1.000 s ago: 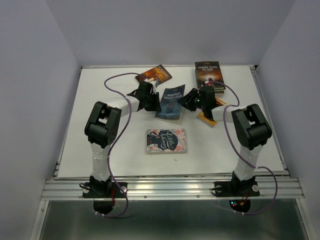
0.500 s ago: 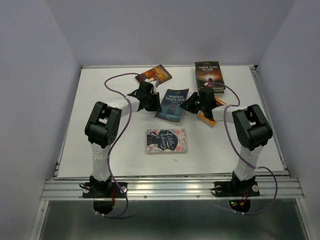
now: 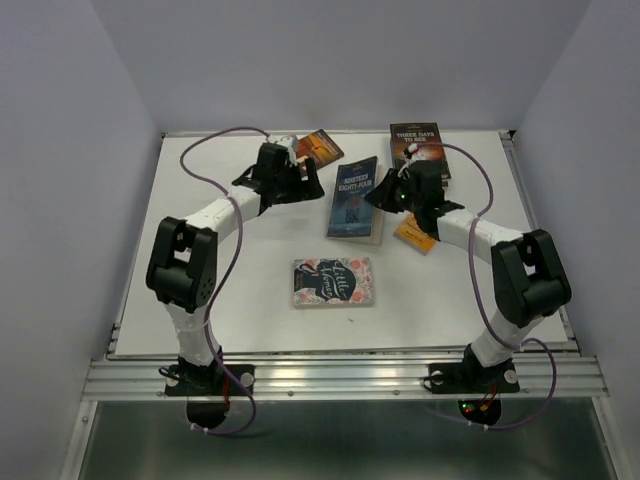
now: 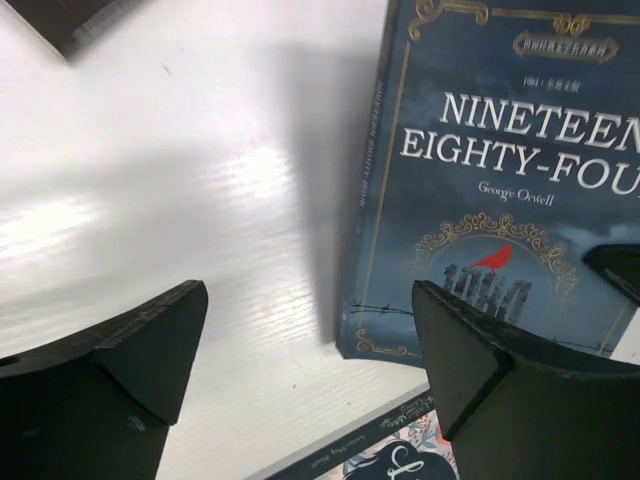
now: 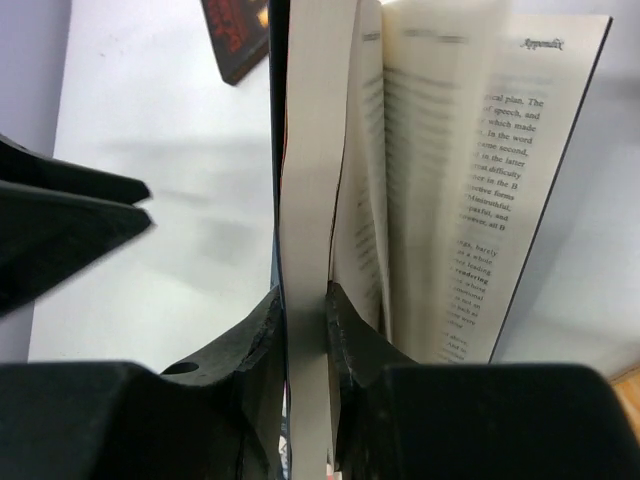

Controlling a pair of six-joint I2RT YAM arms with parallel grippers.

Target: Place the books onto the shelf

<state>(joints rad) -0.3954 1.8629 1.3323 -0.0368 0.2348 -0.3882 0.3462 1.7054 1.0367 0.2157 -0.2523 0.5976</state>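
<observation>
Between pale walls (image 3: 350, 60), books (image 3: 333, 282) on white table (image 3: 420, 310)

- A white table (image 3: 420, 300) has a surface glossy enough to catch soft, pale reflections of the overhead light.
- Plain pale lavender walls (image 3: 340, 60) enclose it at the back and on both sides.
- A ribbed aluminium rail (image 3: 340, 378) runs along the near edge.

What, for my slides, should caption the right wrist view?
Right gripper clamps part of a book while its loose pages fan open above the white table.
</observation>
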